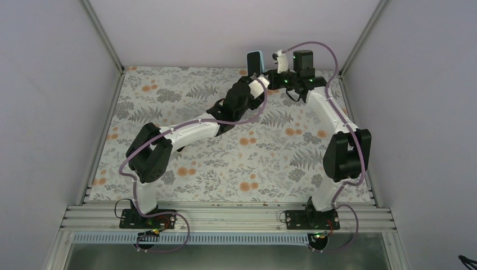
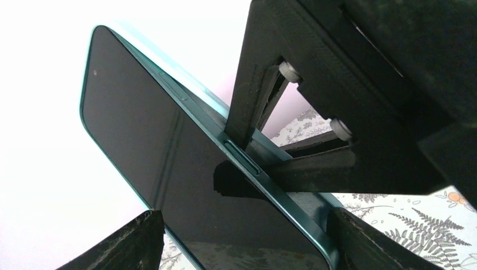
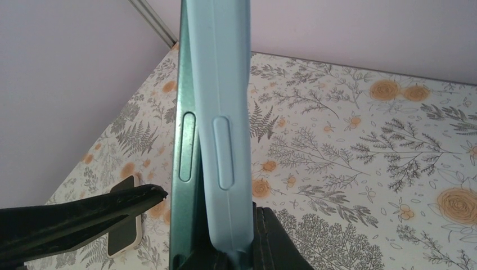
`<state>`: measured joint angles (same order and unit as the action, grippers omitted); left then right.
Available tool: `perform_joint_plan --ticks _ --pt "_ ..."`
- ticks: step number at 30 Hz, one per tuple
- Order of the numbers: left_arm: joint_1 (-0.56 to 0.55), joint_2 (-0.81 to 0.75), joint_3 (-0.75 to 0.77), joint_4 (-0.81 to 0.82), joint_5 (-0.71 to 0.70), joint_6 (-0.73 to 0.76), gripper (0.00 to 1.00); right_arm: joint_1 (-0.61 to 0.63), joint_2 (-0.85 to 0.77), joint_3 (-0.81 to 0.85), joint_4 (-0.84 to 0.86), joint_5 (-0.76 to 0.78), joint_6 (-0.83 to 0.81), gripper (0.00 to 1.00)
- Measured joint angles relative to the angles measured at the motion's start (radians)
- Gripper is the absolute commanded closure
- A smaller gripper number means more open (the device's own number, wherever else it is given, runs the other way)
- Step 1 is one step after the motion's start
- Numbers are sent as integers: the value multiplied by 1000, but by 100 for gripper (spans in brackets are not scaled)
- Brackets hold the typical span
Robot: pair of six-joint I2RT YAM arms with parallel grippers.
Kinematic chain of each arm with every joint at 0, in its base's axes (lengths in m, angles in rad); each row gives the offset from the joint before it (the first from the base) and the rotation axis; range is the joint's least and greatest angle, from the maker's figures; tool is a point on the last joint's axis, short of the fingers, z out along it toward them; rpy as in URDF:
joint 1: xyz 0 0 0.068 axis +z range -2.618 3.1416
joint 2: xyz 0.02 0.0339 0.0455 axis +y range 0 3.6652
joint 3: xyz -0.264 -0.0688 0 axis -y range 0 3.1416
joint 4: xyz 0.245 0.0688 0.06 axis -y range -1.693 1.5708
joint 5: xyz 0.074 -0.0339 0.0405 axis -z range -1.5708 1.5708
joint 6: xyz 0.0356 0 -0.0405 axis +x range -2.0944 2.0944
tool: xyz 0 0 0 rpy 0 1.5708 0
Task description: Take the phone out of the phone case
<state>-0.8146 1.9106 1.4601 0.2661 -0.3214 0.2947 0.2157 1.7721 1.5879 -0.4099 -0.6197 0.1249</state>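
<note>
Tabletop point(image 1: 253, 163): covered in a floral print, grey ferns and orange blooms on a pale ground. Plain lilac walls on three sides: left wall point(image 1: 50, 112), back wall point(image 1: 214, 28), right wall point(image 1: 422, 112). A metal post in each far corner, left post point(image 1: 103, 36) and right post point(image 1: 365, 34), both leaning outward toward the top of the frame. Ribbed aluminium rail point(image 1: 225, 216) runs along the near edge. Slotted strip point(image 1: 236, 238) just below it, then a grey metal sheet point(image 1: 225, 259). Small dark object point(image 1: 466, 261) at the bottom right corner, too small to identify.

Both arms stretched far forward, left gripper point(image 2: 244, 216) and right gripper point(image 3: 212, 205) meeting aloft (only the right clamped tight, the left part open)
</note>
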Motion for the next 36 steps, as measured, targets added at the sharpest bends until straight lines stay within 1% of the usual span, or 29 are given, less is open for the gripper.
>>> perform_joint_plan --ticks 6,10,15,20,23,25,29,32,35,36 --pt "-9 7 1 30 -47 42 34 1 -18 -31 52 5 6 97" --pt "-4 14 2 54 -65 65 44 5 -24 -40 85 15 11 97" --pt "17 14 1 82 -67 113 45 20 -27 -47 144 27 23 97" --pt "22 14 -52 225 -79 222 45 31 -26 -46 172 27 32 97" --pt "23 21 -60 274 -96 276 50 34 -19 -43 190 26 39 97" --pt "26 32 -60 307 -100 303 50 35 -14 -41 208 24 45 96" --pt "28 57 -60 369 -113 347 58 39 -9 -45 236 31 58 97" --pt "28 71 -60 411 -124 380 60 39 -9 -53 255 32 68 97" --pt "28 80 -60 454 -143 414 71 40 -9 -58 278 31 80 97" --pt "29 81 -60 459 -147 423 76 40 -9 -60 285 30 87 97"
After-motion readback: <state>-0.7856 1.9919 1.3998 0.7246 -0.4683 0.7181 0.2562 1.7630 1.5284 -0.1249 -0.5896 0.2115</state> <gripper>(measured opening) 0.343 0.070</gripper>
